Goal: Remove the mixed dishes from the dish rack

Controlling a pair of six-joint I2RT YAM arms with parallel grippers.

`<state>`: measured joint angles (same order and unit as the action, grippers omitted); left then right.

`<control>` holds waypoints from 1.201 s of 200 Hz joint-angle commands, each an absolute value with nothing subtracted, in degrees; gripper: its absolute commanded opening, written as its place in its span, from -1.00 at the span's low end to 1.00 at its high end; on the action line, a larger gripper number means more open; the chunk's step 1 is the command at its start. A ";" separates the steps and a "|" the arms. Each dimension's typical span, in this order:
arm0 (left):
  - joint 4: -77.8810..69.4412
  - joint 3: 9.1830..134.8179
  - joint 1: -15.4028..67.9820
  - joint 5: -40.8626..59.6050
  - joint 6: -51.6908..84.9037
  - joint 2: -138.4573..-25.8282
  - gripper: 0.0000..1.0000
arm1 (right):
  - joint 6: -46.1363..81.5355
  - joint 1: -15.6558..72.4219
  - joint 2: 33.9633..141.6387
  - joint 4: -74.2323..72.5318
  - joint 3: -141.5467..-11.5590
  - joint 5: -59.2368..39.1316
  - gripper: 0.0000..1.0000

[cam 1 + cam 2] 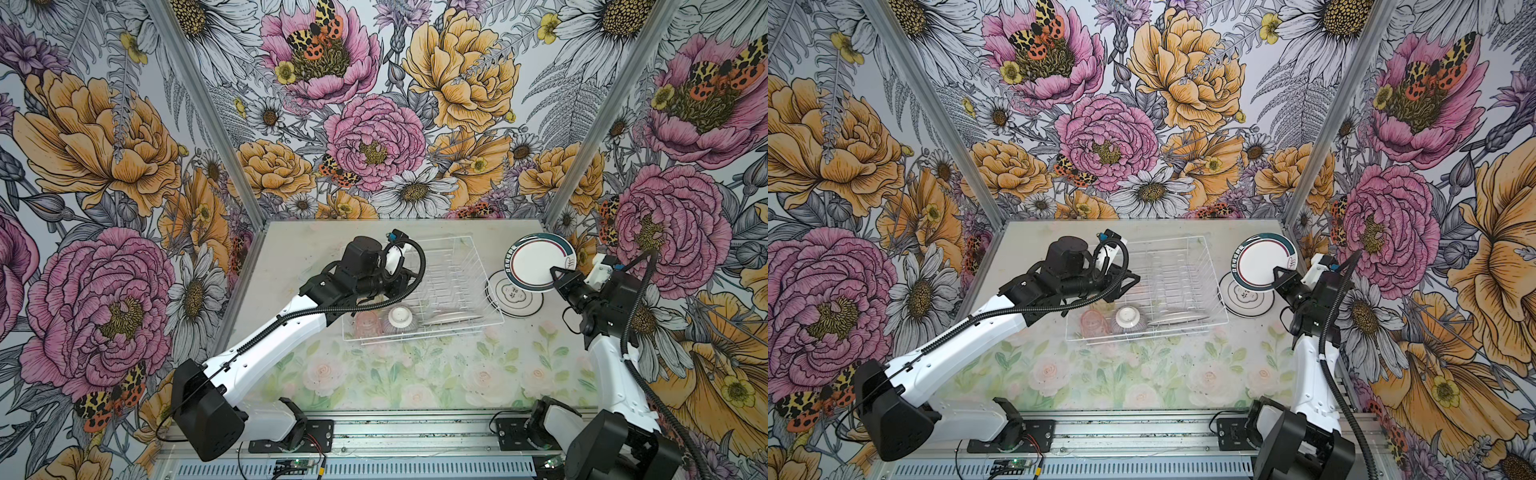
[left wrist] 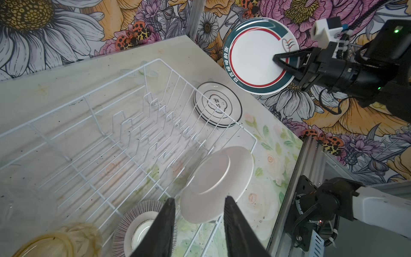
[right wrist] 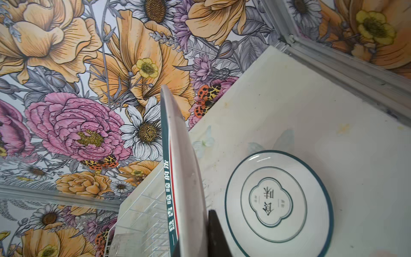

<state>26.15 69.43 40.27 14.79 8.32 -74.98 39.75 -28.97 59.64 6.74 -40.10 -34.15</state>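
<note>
The right gripper (image 1: 557, 274) pinched a teal-rimmed plate (image 1: 534, 259) by its edge, raised near the stack (image 1: 517, 303) beside the rack (image 1: 449, 282), likely for stacking. The left gripper (image 2: 200, 198), jaws apart, hung over a white plate (image 2: 215, 182) in the rack.

On teal-rim plate (image 1: 534, 259), in a top view, rim band at approx. 9 o'clock carries white Chinese chars, partly legible as "香喷喷的饭", w/ steam-line logo (image 1: 570, 262) at approx. 3 o'clock; on thin-rim plate (image 3: 311, 169), ctr quatrefoil (image 3: 270, 201) reads "食味", small flanking chars illegible.
</note>
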 commanded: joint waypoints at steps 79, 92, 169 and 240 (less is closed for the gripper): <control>27.10 70.09 42.39 10.11 6.24 -77.62 -0.23 | 33.98 -29.31 74.63 6.83 -38.76 -32.19 -1.00; 27.08 70.54 42.78 10.11 6.08 -78.25 -0.23 | 34.01 -29.32 76.32 6.13 -38.76 -33.28 -1.00; 27.14 71.19 43.69 9.80 6.06 -78.57 -0.24 | 36.56 -29.32 83.08 -0.26 -37.53 -37.90 -1.00; 27.08 71.25 43.85 9.62 5.99 -78.22 -0.24 | 36.13 -29.35 85.76 0.36 -37.88 -38.55 -0.75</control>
